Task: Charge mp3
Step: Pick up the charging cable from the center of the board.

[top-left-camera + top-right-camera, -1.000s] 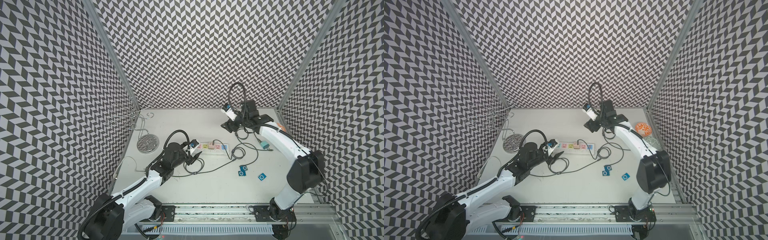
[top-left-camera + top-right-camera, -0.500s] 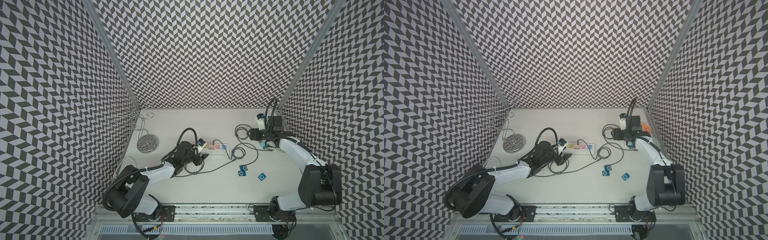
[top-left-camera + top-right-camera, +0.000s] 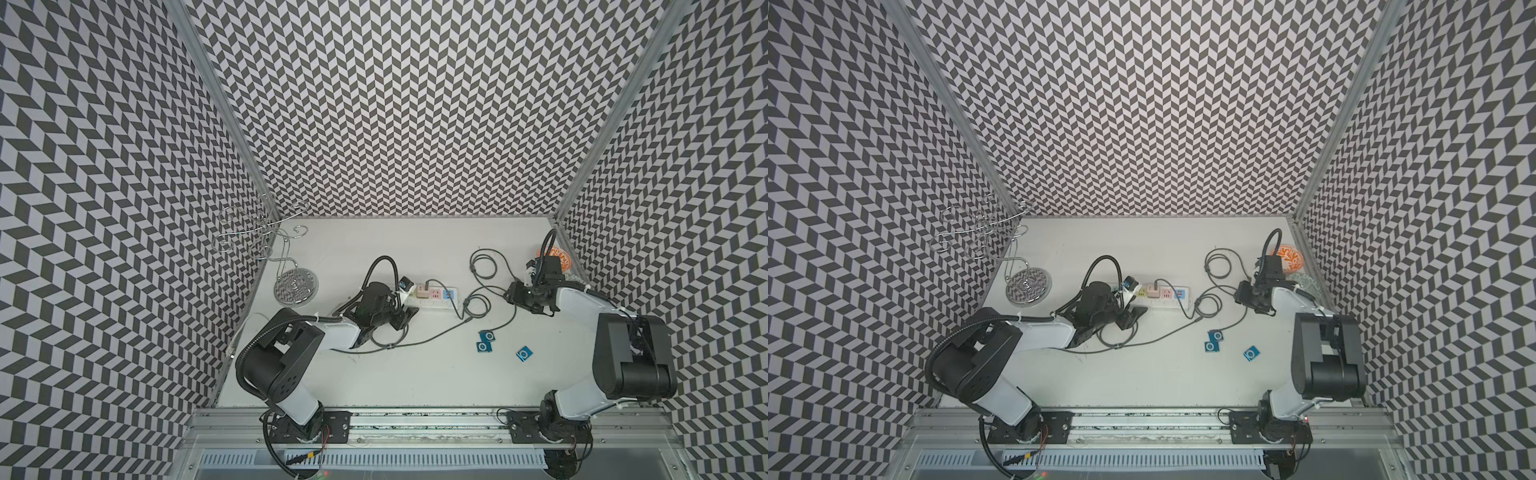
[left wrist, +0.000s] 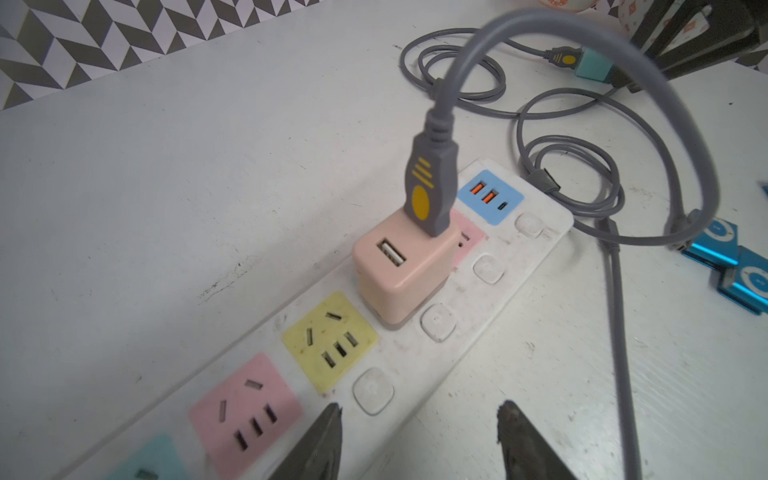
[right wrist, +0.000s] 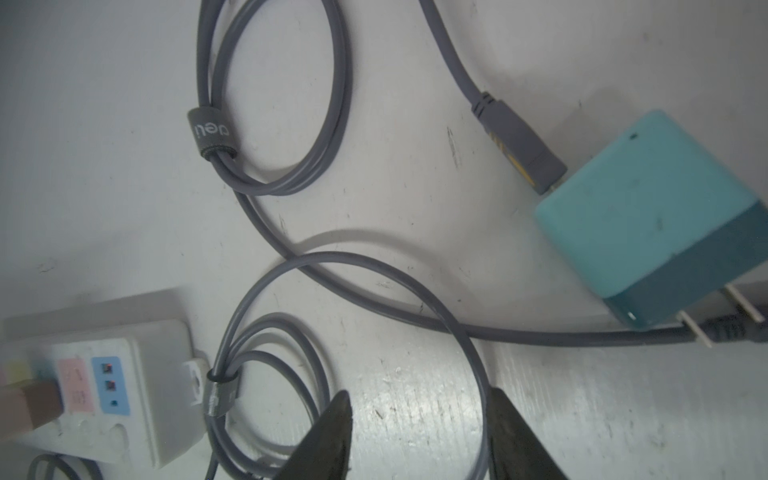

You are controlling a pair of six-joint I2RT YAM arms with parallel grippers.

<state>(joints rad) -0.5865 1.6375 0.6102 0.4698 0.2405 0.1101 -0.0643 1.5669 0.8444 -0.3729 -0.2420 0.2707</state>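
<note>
Now that my right arm has swung back from the rear of the table and come down by the right wall, my right gripper [image 5: 419,401] hangs low over the grey cables. Its jaws are apart and clamped on nothing; one loop of cable merely passes beneath them. My left arm has folded in too, and my left gripper [image 4: 419,411] sits over the near edge of the power strip [image 4: 490,266], jaws apart and empty.

I take this to mean the supply side is ready: the pink adapter [image 4: 405,270] stands in the strip with a grey USB plug [image 4: 430,187] seated in it. What is left, I judge, is the player end. The three blue mp3 players [image 3: 487,336] lie untouched on the table in front of the strip, two side by side and one apart. The cable's free connector [image 4: 681,232] lies just beside the nearest player; I cannot tell whether it touches.

A teal adapter [image 5: 648,216] lies unplugged on its side near my right gripper, with a second coiled cable [image 5: 274,104]. These overlapping loops could snag. A wire hook stand [image 3: 291,286] and an orange bowl [image 3: 555,254] sit well clear.
</note>
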